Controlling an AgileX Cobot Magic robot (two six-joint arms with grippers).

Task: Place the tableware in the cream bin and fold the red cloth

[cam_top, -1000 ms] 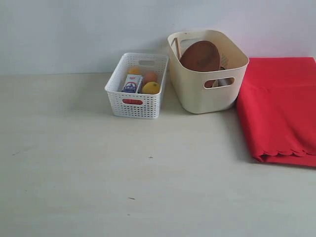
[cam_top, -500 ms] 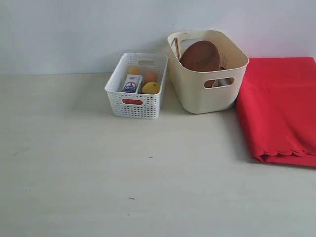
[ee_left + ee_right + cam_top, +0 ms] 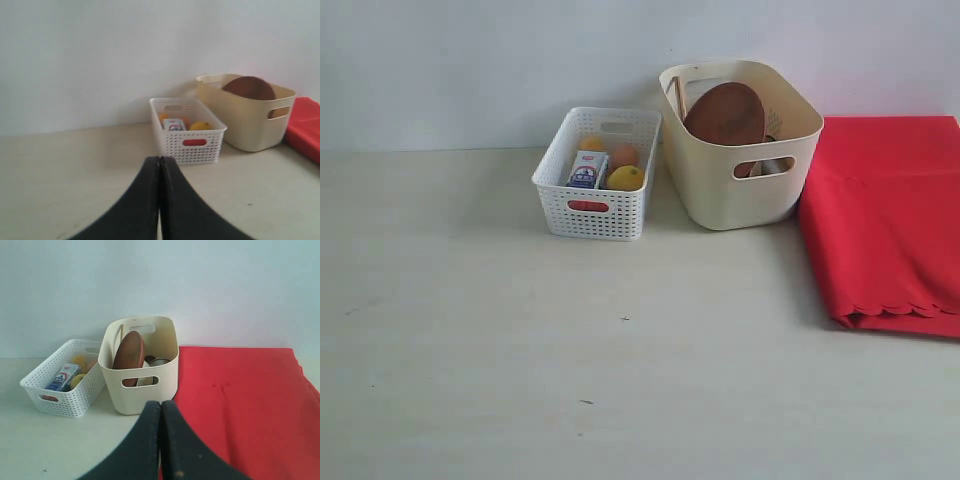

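The cream bin (image 3: pixel 740 165) stands at the back of the table and holds the tableware: a round brown plate (image 3: pixel 725 113) on edge, wooden chopsticks (image 3: pixel 675 97) along its left wall and a steel cup (image 3: pixel 159 362). The red cloth (image 3: pixel 885 215) lies folded flat to the bin's right, scalloped edge toward the front. Neither arm shows in the exterior view. My left gripper (image 3: pixel 160 160) is shut and empty, back from the baskets. My right gripper (image 3: pixel 161 403) is shut and empty too, in front of the cream bin (image 3: pixel 140 372) and the cloth (image 3: pixel 245 400).
A white lattice basket (image 3: pixel 592 195) left of the cream bin holds a lemon (image 3: pixel 626 178), an egg (image 3: pixel 623 156) and a small blue-and-white box (image 3: pixel 587 170). A wall runs close behind both containers. The pale tabletop (image 3: pixel 570 350) stretches forward.
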